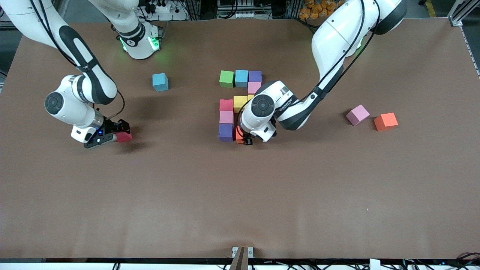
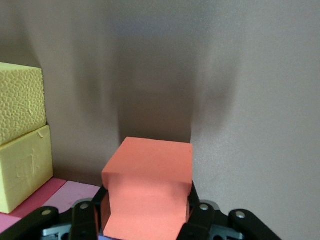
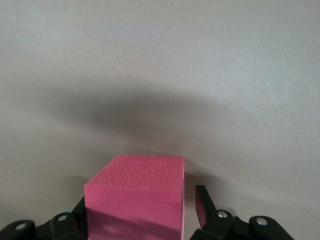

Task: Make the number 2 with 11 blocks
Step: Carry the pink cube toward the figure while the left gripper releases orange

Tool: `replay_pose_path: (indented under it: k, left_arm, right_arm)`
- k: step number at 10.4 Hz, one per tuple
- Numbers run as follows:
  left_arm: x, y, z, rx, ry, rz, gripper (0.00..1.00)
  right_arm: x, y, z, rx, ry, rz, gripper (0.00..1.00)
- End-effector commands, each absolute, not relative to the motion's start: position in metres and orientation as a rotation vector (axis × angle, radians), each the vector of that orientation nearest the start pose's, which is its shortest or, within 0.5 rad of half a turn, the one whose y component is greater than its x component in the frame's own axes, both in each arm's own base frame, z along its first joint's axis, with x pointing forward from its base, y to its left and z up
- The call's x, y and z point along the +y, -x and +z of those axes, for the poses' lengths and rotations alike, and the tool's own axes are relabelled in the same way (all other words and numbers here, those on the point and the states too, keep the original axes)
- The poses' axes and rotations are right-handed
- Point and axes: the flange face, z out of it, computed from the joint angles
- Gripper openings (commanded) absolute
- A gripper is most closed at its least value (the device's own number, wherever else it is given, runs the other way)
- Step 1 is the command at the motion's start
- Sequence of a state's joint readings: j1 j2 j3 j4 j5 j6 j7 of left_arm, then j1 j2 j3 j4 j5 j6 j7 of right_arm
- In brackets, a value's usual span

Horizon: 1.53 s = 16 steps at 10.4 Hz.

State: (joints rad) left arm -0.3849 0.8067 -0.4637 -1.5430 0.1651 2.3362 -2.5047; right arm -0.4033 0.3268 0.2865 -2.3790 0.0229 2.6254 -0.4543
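The number 2 stands partly built mid-table: green (image 1: 226, 78), blue (image 1: 241, 78) and purple (image 1: 255, 76) blocks in a row, then pink (image 1: 254, 87), yellow (image 1: 240, 103), red (image 1: 226, 105), pink (image 1: 226, 117) and purple (image 1: 225, 132). My left gripper (image 1: 244, 139) is shut on an orange block (image 2: 150, 185), squeezing it, right beside that lower purple block. Toward the right arm's end, my right gripper (image 1: 120, 134) is open around a red-pink block (image 3: 137, 195). One finger (image 3: 201, 205) stands a little apart from it.
Loose blocks lie on the brown table: a blue one (image 1: 160, 81) near the right arm's base, and a pink one (image 1: 357, 114) beside an orange one (image 1: 385, 121) toward the left arm's end. Two yellow blocks (image 2: 20, 105) show close beside the held orange block.
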Motion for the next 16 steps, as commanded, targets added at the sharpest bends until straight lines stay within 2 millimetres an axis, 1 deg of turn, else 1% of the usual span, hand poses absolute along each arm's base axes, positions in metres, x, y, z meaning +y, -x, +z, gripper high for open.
replay_pose_path:
  k: [1,2,3,4,6,7,8,10,11,12,13,14,15,16]
  left_arm:
    - [-0.495,-0.510,0.221,2.266,-2.049,-0.320,0.43]
    - [-0.497,-0.510,0.221,2.257,-2.044,-0.321,0.43]
    - [-0.499,-0.509,0.222,2.250,-2.042,-0.322,0.43]
    - [-0.499,-0.510,0.222,2.248,-2.039,-0.322,0.43]
    - [-0.505,-0.505,0.223,2.231,-2.042,-0.324,0.43]
    - [-0.505,-0.505,0.221,2.233,-2.044,-0.325,0.44]
    - [-0.505,-0.505,0.221,2.232,-2.042,-0.326,0.44]
    - [-0.507,-0.503,0.219,2.227,-2.046,-0.324,0.44]
    - [-0.507,-0.503,0.216,2.231,-2.048,-0.328,0.44]
    - [-0.507,-0.503,0.215,2.231,-2.047,-0.329,0.46]
    - [-0.506,-0.503,0.214,2.232,-2.048,-0.330,0.48]
    - [-0.507,-0.502,0.212,2.234,-2.050,-0.332,0.55]
    - [-0.510,-0.499,0.212,2.226,-2.057,-0.331,0.71]
    - [-0.511,-0.498,0.211,2.224,-2.060,-0.330,0.97]
  right_arm:
    - [-0.057,-0.488,0.185,-0.435,2.979,0.063,0.85]
    - [-0.056,-0.487,0.185,-0.431,2.978,0.067,0.83]
    - [-0.056,-0.488,0.186,-0.434,2.980,0.064,0.78]
    - [-0.052,-0.490,0.193,-0.446,2.979,0.071,0.73]
    - [-0.034,-0.495,0.213,-0.465,2.994,0.059,0.63]
    - [-0.021,-0.500,0.220,-0.487,2.998,0.044,0.62]
    - [-0.004,-0.505,0.229,-0.510,3.005,0.021,0.63]
    - [0.020,-0.515,0.247,-0.536,3.002,0.032,0.63]
    - [0.041,-0.519,0.254,-0.533,3.005,0.015,0.62]
    - [0.069,-0.525,0.263,-0.480,3.015,-0.008,0.62]
    - [0.102,-0.525,0.270,-0.439,3.022,0.005,0.61]
    - [0.129,-0.523,0.274,-0.391,3.029,0.023,0.58]
    - [0.147,-0.521,0.278,-0.353,3.034,0.017,0.58]
    - [0.160,-0.521,0.279,-0.343,3.033,0.016,0.58]
